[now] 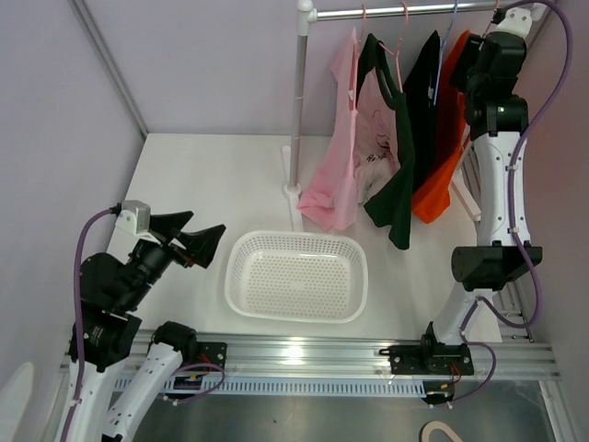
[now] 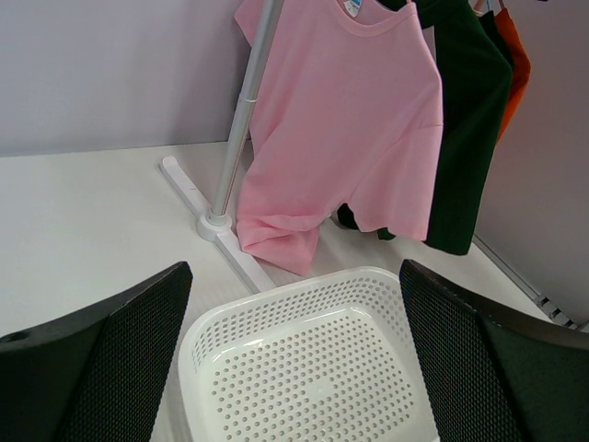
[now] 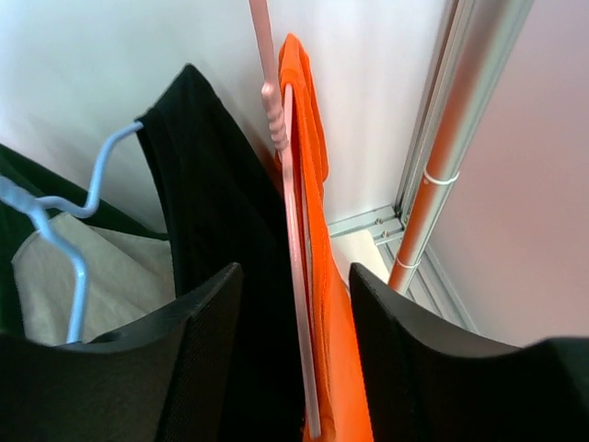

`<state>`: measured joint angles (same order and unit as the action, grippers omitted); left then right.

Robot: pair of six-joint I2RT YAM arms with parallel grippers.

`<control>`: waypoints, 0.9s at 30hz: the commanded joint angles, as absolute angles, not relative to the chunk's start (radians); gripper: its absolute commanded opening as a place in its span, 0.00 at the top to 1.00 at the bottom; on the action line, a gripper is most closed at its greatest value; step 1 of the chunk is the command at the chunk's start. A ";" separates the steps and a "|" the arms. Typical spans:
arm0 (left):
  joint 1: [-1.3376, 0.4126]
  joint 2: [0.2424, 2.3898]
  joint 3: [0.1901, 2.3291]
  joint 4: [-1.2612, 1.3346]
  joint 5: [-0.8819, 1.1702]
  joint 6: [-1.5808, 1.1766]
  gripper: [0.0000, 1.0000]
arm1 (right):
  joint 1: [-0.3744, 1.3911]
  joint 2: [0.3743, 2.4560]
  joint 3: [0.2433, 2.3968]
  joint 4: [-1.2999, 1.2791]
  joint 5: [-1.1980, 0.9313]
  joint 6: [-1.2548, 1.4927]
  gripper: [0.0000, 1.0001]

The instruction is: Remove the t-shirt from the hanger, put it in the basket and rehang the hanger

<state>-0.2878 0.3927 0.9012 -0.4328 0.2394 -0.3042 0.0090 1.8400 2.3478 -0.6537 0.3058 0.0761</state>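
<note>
Several t-shirts hang on hangers from the rail (image 1: 405, 12): pink (image 1: 336, 175), dark green (image 1: 394, 189), black (image 1: 425, 92) and orange (image 1: 440, 175). My right gripper (image 1: 460, 74) is raised at the orange shirt's shoulder, near the rail's right end. In the right wrist view it (image 3: 294, 368) is half open, and its jaws straddle the pink hanger (image 3: 293, 276) and the orange t-shirt (image 3: 324, 276) and are closing on them. The black t-shirt (image 3: 216, 193) hangs just to the left. My left gripper (image 1: 191, 241) is open and empty, high over the table left of the basket.
A white perforated basket (image 1: 241, 253) sits on the table in front of the rack; it also shows in the left wrist view (image 2: 276, 296). The rack's upright pole (image 1: 299, 101) and foot (image 2: 189, 189) stand behind it. A light blue hanger (image 3: 64, 230) holds the black shirt. A second rack pole (image 3: 442, 166) is at the right.
</note>
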 commanded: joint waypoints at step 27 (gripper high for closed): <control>-0.275 0.414 0.904 -0.428 0.253 -0.288 0.01 | 0.011 1.824 2.476 -0.529 0.384 -0.026 1.00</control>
<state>-0.2848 0.3962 0.9012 -0.4328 0.2398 -0.3042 0.0090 1.8664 2.3695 -0.6243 0.3706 0.0231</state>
